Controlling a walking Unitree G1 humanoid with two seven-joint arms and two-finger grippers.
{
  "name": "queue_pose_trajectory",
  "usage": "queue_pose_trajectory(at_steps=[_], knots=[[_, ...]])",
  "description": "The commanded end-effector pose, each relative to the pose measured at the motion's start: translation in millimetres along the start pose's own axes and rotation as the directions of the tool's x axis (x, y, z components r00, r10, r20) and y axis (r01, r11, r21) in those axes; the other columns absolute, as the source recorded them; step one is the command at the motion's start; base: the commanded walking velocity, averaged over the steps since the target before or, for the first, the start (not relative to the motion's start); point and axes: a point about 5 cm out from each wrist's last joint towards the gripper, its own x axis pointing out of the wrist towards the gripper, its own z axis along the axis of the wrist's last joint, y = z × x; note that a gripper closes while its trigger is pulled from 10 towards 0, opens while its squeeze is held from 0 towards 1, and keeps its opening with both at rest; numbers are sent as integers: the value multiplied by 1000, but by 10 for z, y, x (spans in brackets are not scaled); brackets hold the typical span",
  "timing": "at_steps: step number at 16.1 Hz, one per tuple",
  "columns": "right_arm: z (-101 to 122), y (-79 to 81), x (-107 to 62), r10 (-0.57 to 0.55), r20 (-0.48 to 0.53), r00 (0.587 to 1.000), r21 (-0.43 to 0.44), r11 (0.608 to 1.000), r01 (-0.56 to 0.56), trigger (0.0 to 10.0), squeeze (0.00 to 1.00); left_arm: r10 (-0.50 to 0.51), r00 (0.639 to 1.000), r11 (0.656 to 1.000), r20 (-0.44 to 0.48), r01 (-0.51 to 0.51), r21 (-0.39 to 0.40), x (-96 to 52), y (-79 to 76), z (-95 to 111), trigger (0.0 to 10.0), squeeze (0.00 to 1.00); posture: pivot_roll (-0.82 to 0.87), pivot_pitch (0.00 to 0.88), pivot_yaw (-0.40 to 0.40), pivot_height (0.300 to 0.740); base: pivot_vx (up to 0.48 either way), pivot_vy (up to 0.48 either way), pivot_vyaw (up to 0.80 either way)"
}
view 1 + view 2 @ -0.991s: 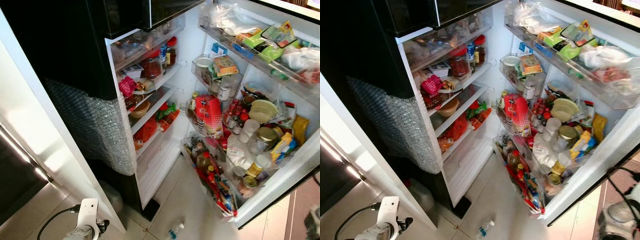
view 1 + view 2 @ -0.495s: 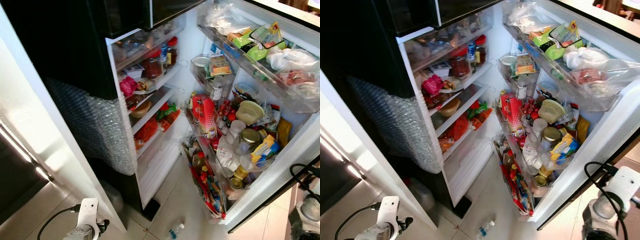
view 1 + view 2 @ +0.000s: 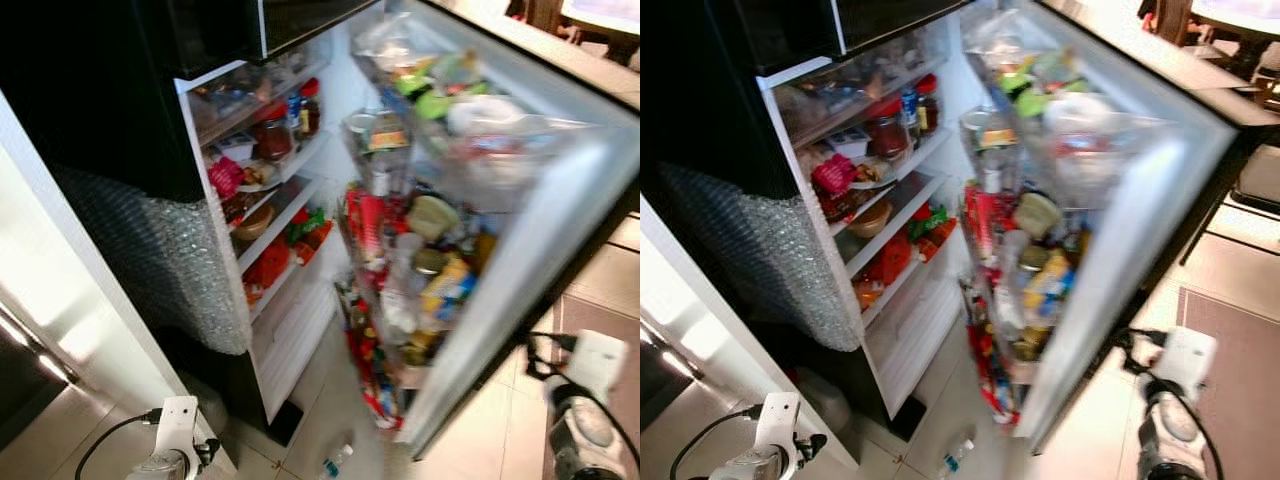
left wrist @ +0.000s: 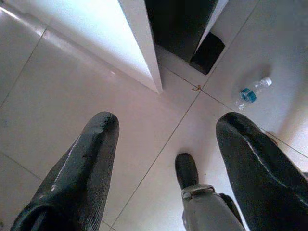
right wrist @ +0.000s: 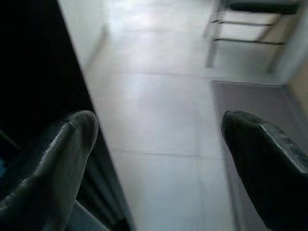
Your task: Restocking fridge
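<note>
With the fridge door [image 3: 520, 270] blurred and standing partly ajar at 3 o'clock of the packed shelves [image 3: 280, 200], the step looks like closing up, both the left gripper [image 4: 163, 159] and right gripper [image 5: 154, 159] spread apart and empty, and the bottle [image 3: 335, 462] on the floor at 6 o'clock probably wants picking up next.

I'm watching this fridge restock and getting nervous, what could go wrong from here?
The fridge door is blurred, likely swinging, and its shelves are crammed with jars and packets; a hard swing could shake some loose. A small bottle lies on the floor by the fridge, so it could be stepped on or kicked. Both the left gripper and the right gripper are open and hold nothing, so neither steadies the door.
</note>
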Motion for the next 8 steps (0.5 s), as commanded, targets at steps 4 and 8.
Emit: queue_pose_trajectory(at_steps=[4, 8], knots=[[-537, 562, -272, 588, -302, 750, 29, 792, -609, 10000, 0, -8, 1000, 1000, -17, 8, 8, -1, -12, -32, 10000, 0, -20, 0, -11, 740, 0, 0, 0], [-640, 427, -309, 501, -363, 785, 18, 847, -532, 10000, 0, -11, 1000, 1000, -15, 11, 8, 0, -18, -27, 10000, 0, -23, 0, -14, 740, 0, 0, 0]])
